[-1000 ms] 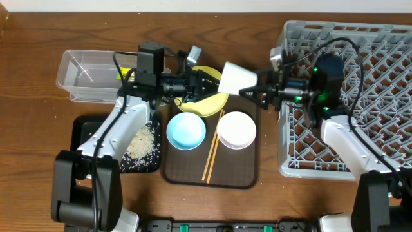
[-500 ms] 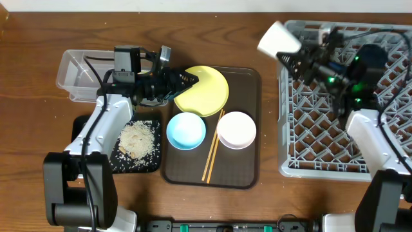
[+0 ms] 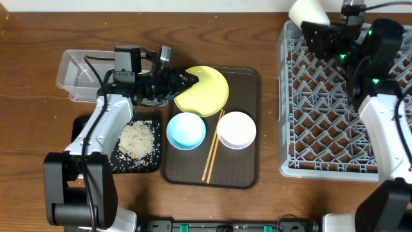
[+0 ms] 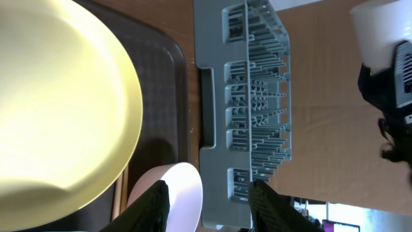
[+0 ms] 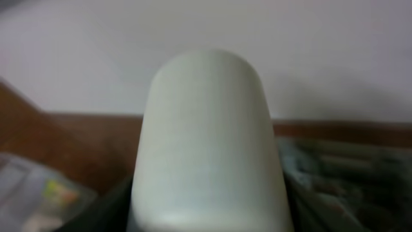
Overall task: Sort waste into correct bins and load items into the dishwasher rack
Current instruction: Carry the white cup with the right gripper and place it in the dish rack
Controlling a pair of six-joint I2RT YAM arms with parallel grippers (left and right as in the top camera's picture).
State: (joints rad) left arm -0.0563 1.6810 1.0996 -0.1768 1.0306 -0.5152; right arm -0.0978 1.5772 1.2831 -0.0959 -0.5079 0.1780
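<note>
My right gripper point(image 3: 320, 31) is shut on the small pale cup point(image 3: 308, 11) and holds it high over the far left corner of the grey dishwasher rack point(image 3: 335, 116). The cup fills the right wrist view point(image 5: 206, 148). My left gripper point(image 3: 187, 80) is open and empty at the left edge of the yellow plate point(image 3: 205, 91). The plate, the light blue bowl point(image 3: 186, 130), the white bowl point(image 3: 236, 129) and two chopsticks point(image 3: 212, 153) lie on the brown serving tray point(image 3: 248, 175). Rice point(image 3: 137, 138) lies in the black tray point(image 3: 153, 165). The white scrap is not in view.
The clear tub point(image 3: 80, 76) stands at the far left, partly behind my left arm; a green-yellow blur point(image 5: 55, 191) shows in it in the right wrist view. In the left wrist view the rack point(image 4: 254, 96) lies beyond the plate point(image 4: 58, 109) and white bowl point(image 4: 183, 193).
My right gripper has carried the cup up and to the right, from over the serving tray to the rack's far corner. My left gripper drew back left off the plate, then stayed still.
</note>
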